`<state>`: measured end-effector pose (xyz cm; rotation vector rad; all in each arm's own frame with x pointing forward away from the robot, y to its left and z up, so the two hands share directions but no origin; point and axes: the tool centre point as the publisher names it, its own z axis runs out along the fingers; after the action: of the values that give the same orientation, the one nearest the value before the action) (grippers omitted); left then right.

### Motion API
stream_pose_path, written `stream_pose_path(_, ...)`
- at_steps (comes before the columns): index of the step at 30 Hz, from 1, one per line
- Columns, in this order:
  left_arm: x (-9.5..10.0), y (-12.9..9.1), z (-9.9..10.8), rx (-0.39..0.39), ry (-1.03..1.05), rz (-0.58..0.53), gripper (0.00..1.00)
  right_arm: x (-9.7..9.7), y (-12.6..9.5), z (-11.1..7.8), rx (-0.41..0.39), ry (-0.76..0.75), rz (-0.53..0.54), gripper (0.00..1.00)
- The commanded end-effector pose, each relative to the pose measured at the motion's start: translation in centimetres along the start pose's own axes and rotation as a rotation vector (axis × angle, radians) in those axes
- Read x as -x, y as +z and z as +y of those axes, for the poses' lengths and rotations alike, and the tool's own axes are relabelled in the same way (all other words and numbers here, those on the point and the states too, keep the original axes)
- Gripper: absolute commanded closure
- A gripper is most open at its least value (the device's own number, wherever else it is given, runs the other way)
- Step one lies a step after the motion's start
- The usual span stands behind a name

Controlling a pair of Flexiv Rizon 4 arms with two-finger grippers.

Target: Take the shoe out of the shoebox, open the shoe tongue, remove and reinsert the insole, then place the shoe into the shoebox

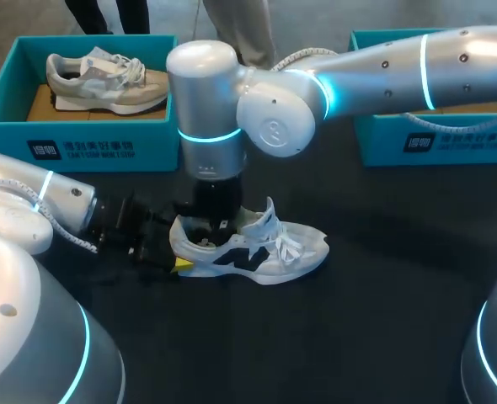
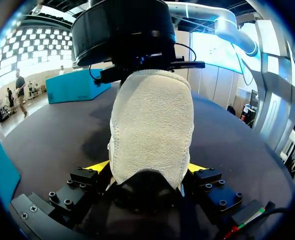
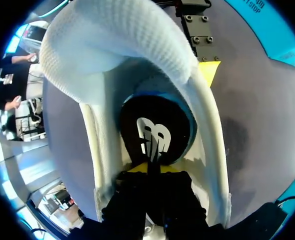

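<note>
A white sneaker with dark side panels (image 1: 274, 248) lies on the dark table, toe pointing right. My left gripper (image 1: 174, 263) is at its heel. In the left wrist view the pale heel (image 2: 152, 125) fills the space between that gripper (image 2: 147, 167), and both yellow tips press its sides. My right arm reaches in from the right and points straight down into the shoe's opening (image 1: 208, 237). In the right wrist view my right gripper (image 3: 150, 169) is inside the shoe with its yellow tips pinched together on the heel end of the black insole (image 3: 157, 125). The tongue (image 3: 117, 40) stands up.
A teal shoebox (image 1: 8, 101) at the back left holds a second, beige sneaker (image 1: 105, 80). Another teal shoebox (image 1: 434, 139) stands at the back right, behind my right arm. My left gripper's finger (image 3: 210, 70) shows beside the shoe's outer wall.
</note>
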<state>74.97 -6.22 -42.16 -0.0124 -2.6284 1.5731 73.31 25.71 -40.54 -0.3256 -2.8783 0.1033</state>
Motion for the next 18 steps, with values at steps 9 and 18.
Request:
stream_pose_path(9, 0.2, 0.0, 0.0, 0.003, -0.001, 0.0, 1.0, -0.4, 3.8, -0.7, 0.026, -0.062, 0.055, 1.0)
stream_pose_path(18, 0.2, 0.0, 0.0, 0.003, -0.001, 0.0, 1.0, 0.7, 1.5, -2.0, 0.034, -0.035, 0.001, 1.0)
